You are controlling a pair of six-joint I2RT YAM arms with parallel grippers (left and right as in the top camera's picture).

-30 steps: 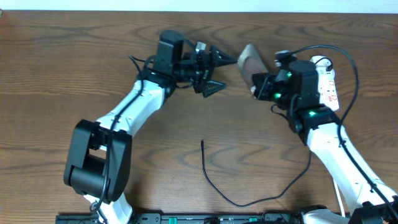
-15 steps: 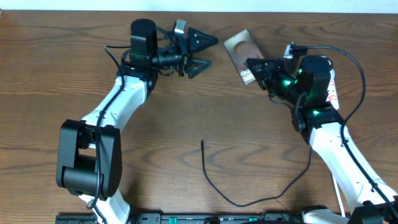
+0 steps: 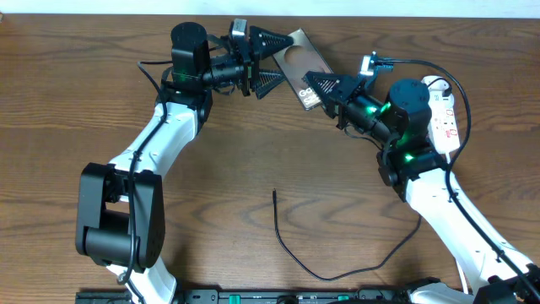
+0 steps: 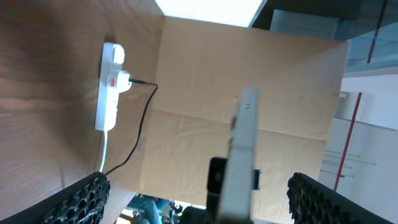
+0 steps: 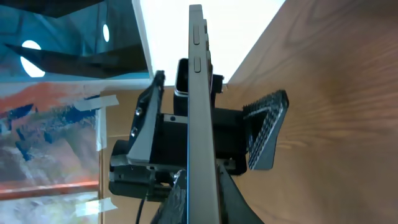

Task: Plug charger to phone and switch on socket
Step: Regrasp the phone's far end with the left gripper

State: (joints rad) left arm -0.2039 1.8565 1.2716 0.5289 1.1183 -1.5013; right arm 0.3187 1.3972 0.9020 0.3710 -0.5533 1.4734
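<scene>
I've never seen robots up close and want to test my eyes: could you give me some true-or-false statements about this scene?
1. The right gripper holds the phone. True.
2. The charger is plugged into the phone. False: its tip lies loose on the table.
3. The left gripper is clamped shut. False: its fingers are spread wide either side of the phone.
4. The socket lies on the table beside the right arm. True.

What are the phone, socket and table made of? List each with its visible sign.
The phone: a glossy, glass-like face, judged by its pale reflection. The socket: smooth white plastic, apparently, with red markings. The table: wood or wood-look laminate, going by its brown grain.
</scene>
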